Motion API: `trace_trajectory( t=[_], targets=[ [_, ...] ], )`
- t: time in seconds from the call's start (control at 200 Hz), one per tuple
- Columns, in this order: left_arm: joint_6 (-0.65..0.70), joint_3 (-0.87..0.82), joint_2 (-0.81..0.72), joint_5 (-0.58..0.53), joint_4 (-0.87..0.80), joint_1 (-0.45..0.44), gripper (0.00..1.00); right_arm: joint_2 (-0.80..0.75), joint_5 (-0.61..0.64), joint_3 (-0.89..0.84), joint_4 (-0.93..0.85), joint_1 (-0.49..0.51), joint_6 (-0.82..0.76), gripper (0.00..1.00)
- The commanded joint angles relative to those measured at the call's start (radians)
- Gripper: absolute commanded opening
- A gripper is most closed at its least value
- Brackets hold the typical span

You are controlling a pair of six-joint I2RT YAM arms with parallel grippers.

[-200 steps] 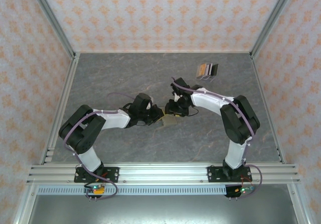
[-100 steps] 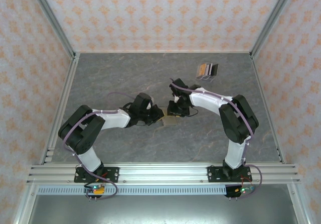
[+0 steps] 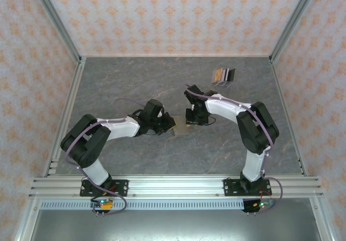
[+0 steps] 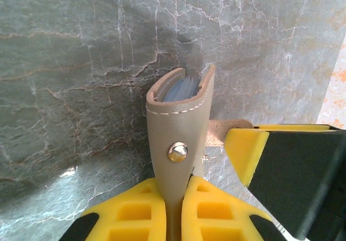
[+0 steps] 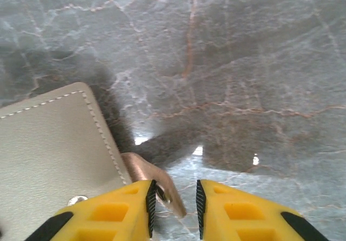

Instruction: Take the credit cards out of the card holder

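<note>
Near-left of the loose cards [image 3: 223, 76], the card holder [image 4: 181, 116] sits clenched in the left pincer [image 4: 173, 198], likely light and supple, best pulled by its tab [image 5: 162, 181], which the right pincer [image 5: 173, 198] straddles, grip unclear.

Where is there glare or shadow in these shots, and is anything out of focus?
Left wrist view: a bright glint on the metal snap stud of the tan leather card holder, and soft shadow on the grey marble tabletop behind it. Right wrist view: small white glare spots on the tabletop and dark shadow beside the card holder. Top view: even light, nothing obviously blurred.
</note>
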Motion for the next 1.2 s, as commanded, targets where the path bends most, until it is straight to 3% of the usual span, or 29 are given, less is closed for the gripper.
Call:
trace_trajectory(
  t=[0.0,0.065,0.155,0.255,0.35,0.656,0.776,0.926,1.196],
  targets=[
    [0.031,0.029,-0.032,-0.060,-0.111,0.005,0.10,-0.027,-0.050,-0.007,0.040,0.000,0.016,0.29],
    [0.038,0.038,-0.042,-0.077,-0.143,0.005,0.22,-0.026,-0.053,-0.012,0.051,0.000,0.017,0.29],
    [0.055,0.063,-0.056,-0.111,-0.204,0.006,0.41,-0.031,-0.059,-0.026,0.069,0.000,0.015,0.20],
    [0.070,0.097,-0.078,-0.178,-0.293,0.005,0.56,-0.045,-0.057,-0.037,0.081,0.000,0.011,0.14],
    [0.083,0.127,-0.102,-0.253,-0.386,0.008,0.64,-0.066,-0.068,-0.045,0.090,-0.001,0.002,0.09],
    [0.120,0.140,-0.218,-0.394,-0.499,0.099,1.00,-0.217,-0.183,-0.056,0.202,0.015,0.020,0.08],
    [0.144,0.137,-0.272,-0.421,-0.536,0.138,1.00,-0.209,-0.212,-0.008,0.221,0.058,0.035,0.08],
    [0.115,0.105,-0.317,-0.337,-0.499,0.213,1.00,-0.154,-0.189,0.058,0.213,0.104,0.051,0.08],
    [0.133,0.102,-0.336,-0.332,-0.496,0.222,1.00,-0.114,-0.124,0.110,0.159,0.124,0.012,0.08]
  ],
)
